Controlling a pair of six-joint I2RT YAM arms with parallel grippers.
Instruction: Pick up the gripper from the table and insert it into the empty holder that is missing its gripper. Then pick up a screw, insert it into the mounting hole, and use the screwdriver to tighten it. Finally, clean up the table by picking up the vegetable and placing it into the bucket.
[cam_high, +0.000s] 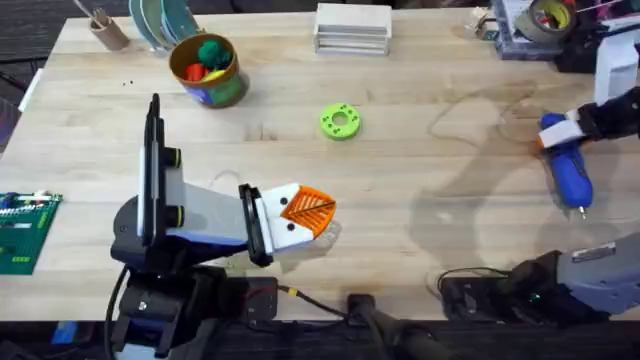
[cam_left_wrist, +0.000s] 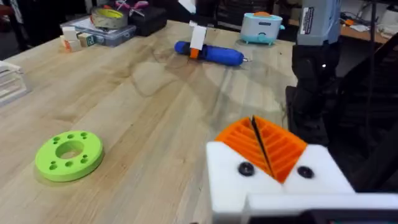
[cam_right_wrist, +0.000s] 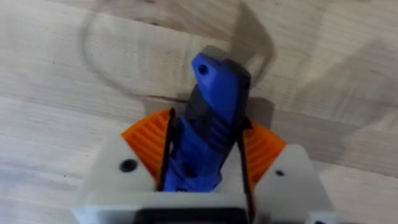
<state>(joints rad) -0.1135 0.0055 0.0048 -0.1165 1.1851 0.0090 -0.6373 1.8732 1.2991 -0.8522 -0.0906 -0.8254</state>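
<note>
My right gripper (cam_high: 561, 134) is shut on the blue screwdriver (cam_high: 570, 172) at the right of the table, with the metal bit pointing toward the front edge. In the right wrist view, the orange pads (cam_right_wrist: 264, 146) clamp the screwdriver (cam_right_wrist: 217, 93) from both sides just above the wood. My left gripper (cam_high: 312, 210) sits low near the front centre, and its orange ribbed pads (cam_left_wrist: 280, 149) are pressed together on nothing. The bucket (cam_high: 225, 90), at the back left, holds green and red vegetable pieces (cam_high: 205, 58). The loose gripper, the holder and the screw are out of view.
A green ring with holes (cam_high: 340, 121) lies mid-table. There is a white box (cam_high: 352, 28) at the back, a brown cup with sticks (cam_high: 105, 30) at the back left, tape and clutter (cam_high: 545, 20) at the back right, and a green circuit board (cam_high: 22, 230) at the left edge.
</note>
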